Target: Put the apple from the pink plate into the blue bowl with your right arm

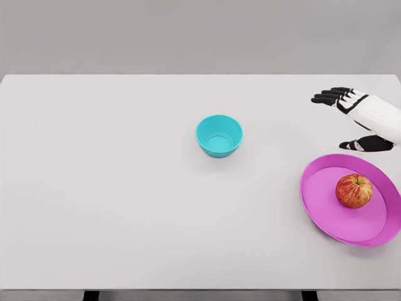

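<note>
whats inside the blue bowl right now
Nothing visible: the blue bowl shows only its bare inner floor. The apple sits on the pink plate, with the right hand open beyond it. The bowl's near inner wall is hidden behind its rim.

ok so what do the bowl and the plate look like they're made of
Blue bowl: probably smooth plastic, going by its even teal colour and soft sheen. Pink plate: likely plastic too, uniform magenta with a matte-glossy rim. Being a render, glazed ceramic can't be ruled out.
</note>
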